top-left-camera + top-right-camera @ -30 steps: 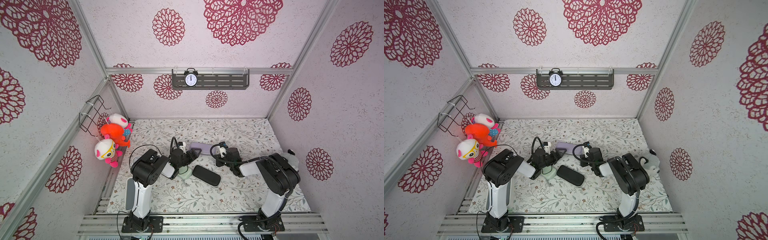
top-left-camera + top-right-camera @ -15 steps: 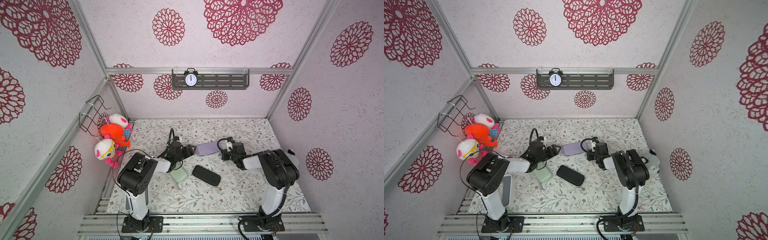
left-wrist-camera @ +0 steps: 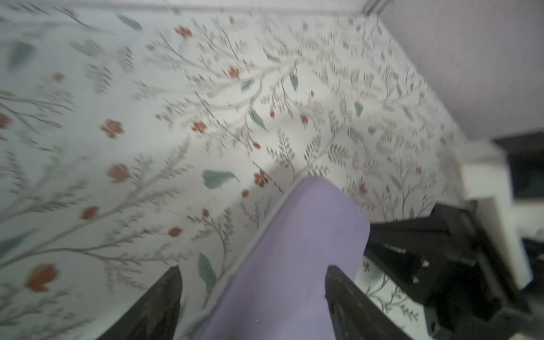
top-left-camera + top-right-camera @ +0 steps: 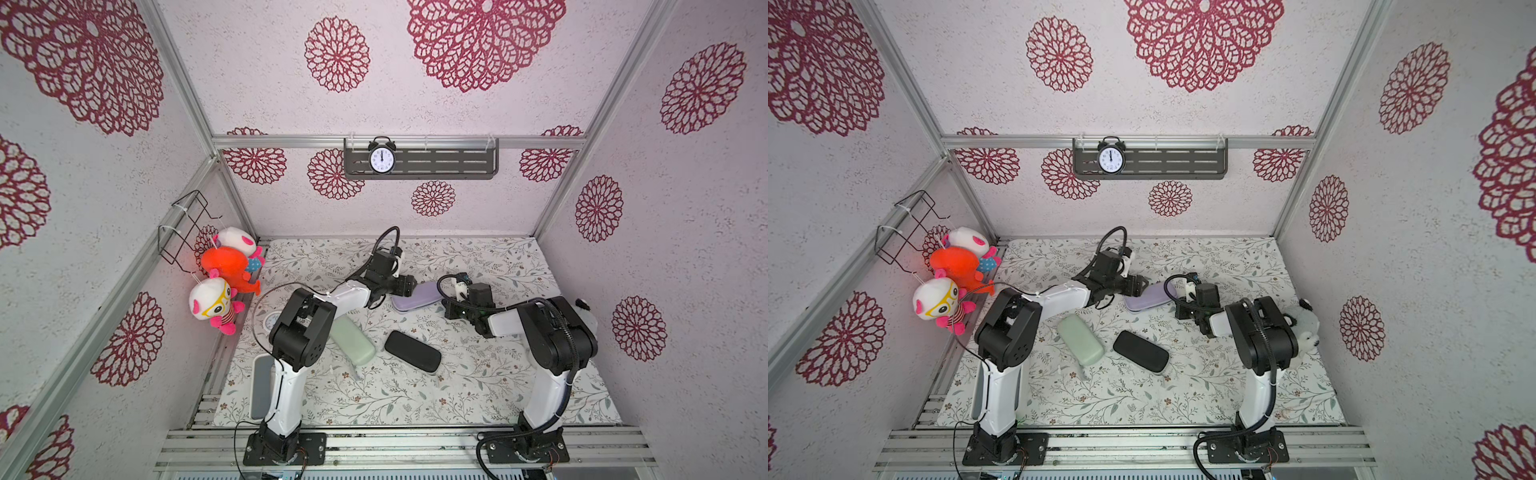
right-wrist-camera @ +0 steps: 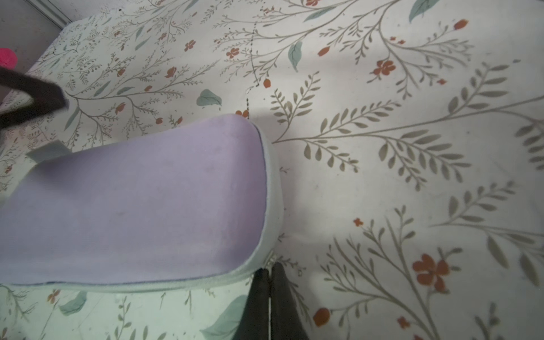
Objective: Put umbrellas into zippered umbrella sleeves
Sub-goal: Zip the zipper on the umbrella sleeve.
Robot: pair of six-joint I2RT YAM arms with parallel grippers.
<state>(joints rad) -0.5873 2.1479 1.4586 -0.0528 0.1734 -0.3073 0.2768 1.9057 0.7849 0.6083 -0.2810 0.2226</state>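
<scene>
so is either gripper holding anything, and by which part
Left gripper straddles one end of the lilac sleeve, jaws open. Right gripper is shut at the zip seam of its other end; a pinch there cannot be told.

Left end effector [image 3: 253, 268] spread, right end effector [image 5: 269, 275] closed

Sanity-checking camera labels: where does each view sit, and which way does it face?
Both top views: high over the front edge, looking down at the floral table; left arm and right arm show whole.
Left wrist: on the left arm, looking along the open left tool at the lilac sleeve; both fingers show.
Right wrist: on the right arm, looking past the shut right tool at the sleeve's rounded end.
Shared: every view shows the lilac sleeve.
</scene>
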